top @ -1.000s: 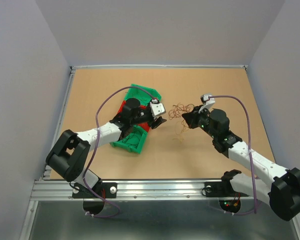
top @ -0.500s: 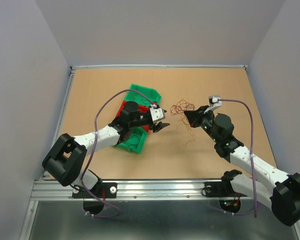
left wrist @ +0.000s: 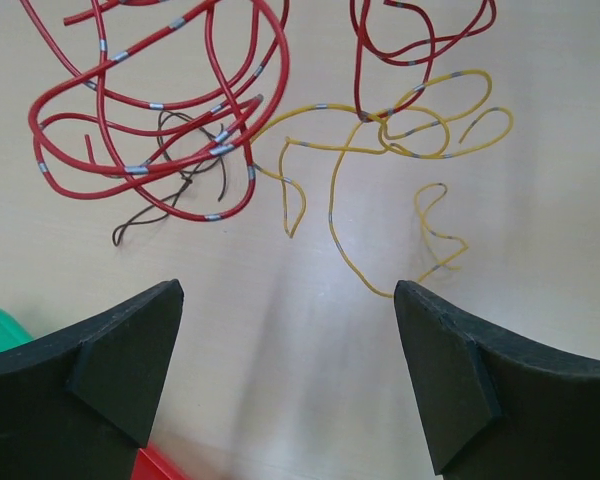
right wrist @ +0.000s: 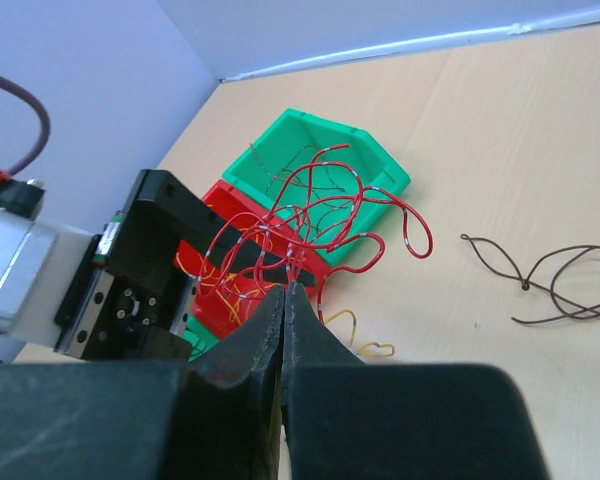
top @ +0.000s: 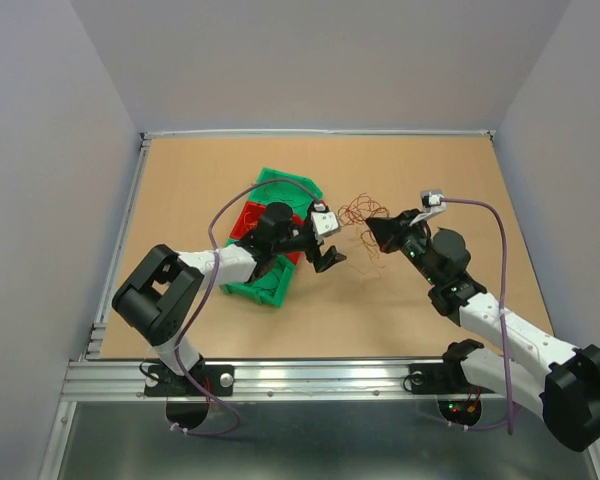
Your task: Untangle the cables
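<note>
The cables (top: 360, 213) are a tangle of thin red and yellow wires, hanging just above the table between the two arms. My right gripper (right wrist: 285, 288) is shut on red strands of the cables (right wrist: 310, 205), holding the bundle up. From the top my right gripper (top: 371, 229) sits at the tangle's right side. My left gripper (left wrist: 290, 300) is open wide with nothing between its fingers (left wrist: 130, 360). Red loops (left wrist: 160, 100), a yellow wire (left wrist: 380, 140) and a dark brown wire (left wrist: 170, 190) lie just beyond its tips. My left gripper (top: 331, 257) is left of and below the tangle.
Two green bins (top: 290, 188) (top: 262, 285) and a red bin (top: 246, 219) stand under the left arm, with loose wires inside the far green bin (right wrist: 320, 160). A separate dark brown wire (right wrist: 550, 280) lies on the table to the right. Walls enclose the table.
My left gripper has opened wide and moved right and nearer. The right gripper stays shut on the red strands, shifted slightly.
</note>
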You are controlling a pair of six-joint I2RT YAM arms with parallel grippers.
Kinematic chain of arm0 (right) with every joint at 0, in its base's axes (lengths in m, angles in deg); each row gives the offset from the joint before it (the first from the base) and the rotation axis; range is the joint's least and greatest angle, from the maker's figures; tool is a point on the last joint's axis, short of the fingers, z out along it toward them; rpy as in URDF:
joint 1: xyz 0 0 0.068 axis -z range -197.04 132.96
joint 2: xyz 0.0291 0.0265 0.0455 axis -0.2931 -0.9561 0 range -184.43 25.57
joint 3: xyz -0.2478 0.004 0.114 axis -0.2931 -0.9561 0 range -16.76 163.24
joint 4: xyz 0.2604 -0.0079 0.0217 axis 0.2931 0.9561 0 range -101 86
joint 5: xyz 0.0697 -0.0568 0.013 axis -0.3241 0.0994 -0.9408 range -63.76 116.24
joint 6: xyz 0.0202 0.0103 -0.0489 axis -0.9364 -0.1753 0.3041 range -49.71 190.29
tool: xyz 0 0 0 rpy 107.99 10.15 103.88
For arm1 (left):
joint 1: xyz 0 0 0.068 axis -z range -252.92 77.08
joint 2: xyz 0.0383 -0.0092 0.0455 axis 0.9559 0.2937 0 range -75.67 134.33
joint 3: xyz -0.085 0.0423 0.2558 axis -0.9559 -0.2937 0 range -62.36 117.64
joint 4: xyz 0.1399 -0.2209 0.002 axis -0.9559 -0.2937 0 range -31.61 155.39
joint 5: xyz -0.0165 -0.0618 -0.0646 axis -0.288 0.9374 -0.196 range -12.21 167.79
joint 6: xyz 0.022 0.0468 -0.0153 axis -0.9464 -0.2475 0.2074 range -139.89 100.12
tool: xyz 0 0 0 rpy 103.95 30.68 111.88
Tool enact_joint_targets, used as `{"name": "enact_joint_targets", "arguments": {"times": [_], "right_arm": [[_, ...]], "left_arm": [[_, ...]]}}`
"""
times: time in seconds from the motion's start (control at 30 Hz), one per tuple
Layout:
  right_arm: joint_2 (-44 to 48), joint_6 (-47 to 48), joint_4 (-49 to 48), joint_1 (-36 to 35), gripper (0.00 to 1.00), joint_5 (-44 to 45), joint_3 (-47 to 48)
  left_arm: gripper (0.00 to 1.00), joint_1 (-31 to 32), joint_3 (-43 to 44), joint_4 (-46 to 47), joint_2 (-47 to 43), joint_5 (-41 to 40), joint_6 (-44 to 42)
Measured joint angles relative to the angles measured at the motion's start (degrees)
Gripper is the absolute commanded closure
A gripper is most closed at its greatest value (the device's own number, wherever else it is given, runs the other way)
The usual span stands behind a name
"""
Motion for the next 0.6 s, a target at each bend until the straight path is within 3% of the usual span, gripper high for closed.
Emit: {"name": "enact_joint_targets", "arguments": {"times": [0.37, 0.4, 0.43, 0.53, 0.57, 0.6], "right_arm": [[0.0, -1.6, -3.2, 0.0, 0.99, -3.0, -0.5], [0.2, -1.9, -3.6, 0.0, 0.99, -3.3, -0.9], [0.5, -2.2, -3.9, 0.0, 0.99, -3.5, -1.2], [1.4, -2.8, -4.6, 0.0, 0.99, -3.9, -2.3], [2.0, -2.8, -4.7, 0.0, 0.99, -3.8, -2.8], [2.5, -2.8, -4.9, 0.0, 0.99, -3.7, -3.3]], "left_arm": [[0.05, 0.3, 5.8, 1.5, 2.8, 3.3, 7.0], [0.16, 0.7, 6.6, 1.6, 3.6, 3.6, 7.1], [0.42, 1.0, 7.5, 1.6, 4.6, 3.8, 7.1], [0.94, 1.8, 11.0, -0.8, 8.7, 4.8, 7.3], [1.00, 1.9, 12.2, -1.9, 10.2, 5.1, 7.5], [1.00, 1.9, 12.9, -2.9, 11.1, 5.0, 7.3]]}}
